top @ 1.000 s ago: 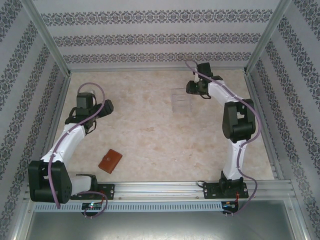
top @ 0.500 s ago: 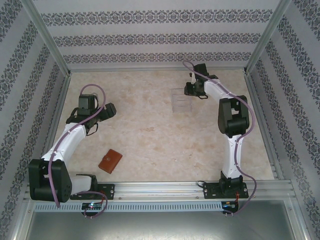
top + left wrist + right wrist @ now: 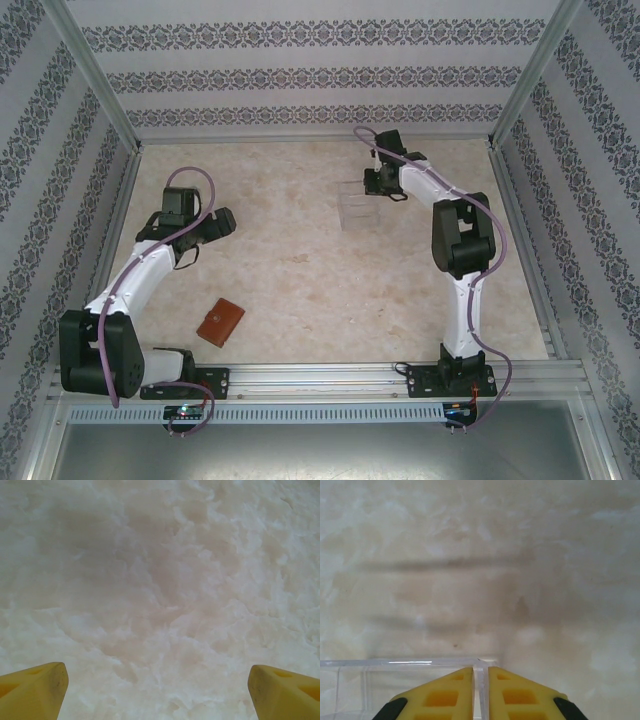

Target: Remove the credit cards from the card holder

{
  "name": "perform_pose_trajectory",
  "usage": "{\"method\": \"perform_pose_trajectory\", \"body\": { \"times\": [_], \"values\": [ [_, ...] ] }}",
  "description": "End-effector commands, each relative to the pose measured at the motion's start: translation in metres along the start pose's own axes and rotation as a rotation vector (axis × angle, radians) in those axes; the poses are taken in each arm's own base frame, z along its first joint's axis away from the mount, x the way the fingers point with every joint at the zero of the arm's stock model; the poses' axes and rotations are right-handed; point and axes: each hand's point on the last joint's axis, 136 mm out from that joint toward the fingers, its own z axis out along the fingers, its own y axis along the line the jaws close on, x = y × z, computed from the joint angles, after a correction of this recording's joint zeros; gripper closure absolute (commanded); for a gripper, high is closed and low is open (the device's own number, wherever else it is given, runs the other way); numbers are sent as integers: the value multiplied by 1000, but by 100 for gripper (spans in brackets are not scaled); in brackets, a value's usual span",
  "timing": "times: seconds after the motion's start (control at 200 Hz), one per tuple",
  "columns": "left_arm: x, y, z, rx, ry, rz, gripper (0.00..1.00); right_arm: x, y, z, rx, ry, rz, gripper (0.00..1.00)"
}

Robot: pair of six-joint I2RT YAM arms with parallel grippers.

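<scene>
On the pale marbled worktop (image 3: 300,270) the closed card holder (image 3: 220,322) lay diagonally, toward the bases from the wide-spread left claw (image 3: 215,222). The distant right claw (image 3: 481,672) pinched a wall of the clear box (image 3: 395,663).

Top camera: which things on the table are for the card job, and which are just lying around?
For the job:
- the card holder, brown, lying flat with nothing touching it.

Not named in the job:
- the clear plastic box, with the right gripper pinching its wall.
</scene>
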Motion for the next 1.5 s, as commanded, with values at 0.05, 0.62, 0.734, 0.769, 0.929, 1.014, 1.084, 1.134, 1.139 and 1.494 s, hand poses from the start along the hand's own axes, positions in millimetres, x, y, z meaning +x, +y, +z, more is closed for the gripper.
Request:
{"method": "perform_pose_trajectory", "body": {
  "times": [0.05, 0.62, 0.734, 0.769, 0.929, 1.014, 1.084, 1.134, 1.139, 1.494],
  "values": [
    [2, -8, -3, -9, 47, 40, 7, 19, 13, -22, 67, 25, 12, 88],
    [58, -24, -5, -200, 371, 307, 6, 60, 80, -30, 85, 11, 36, 92],
    [73, -22, -4, -209, 426, 306, 6, 65, 87, -29, 67, 14, 41, 90],
    [77, -23, -5, -206, 444, 309, 6, 67, 87, -28, 64, 13, 50, 90],
    [98, -18, -10, -234, 531, 309, 5, 73, 87, -24, 64, 27, 57, 84],
    [109, -16, -13, -246, 581, 304, 5, 72, 89, -26, 50, 22, 62, 80],
    [116, -9, -15, -284, 609, 299, 5, 71, 91, -29, 38, 17, 65, 78],
    [120, -4, -16, -312, 612, 289, 5, 70, 92, -32, 30, 11, 65, 76],
    [121, -4, -16, -313, 612, 288, 5, 70, 92, -32, 30, 11, 65, 75],
    [163, 23, -24, -412, 700, 137, 3, 61, 98, -66, -33, -40, 64, 66]
  ]
}}
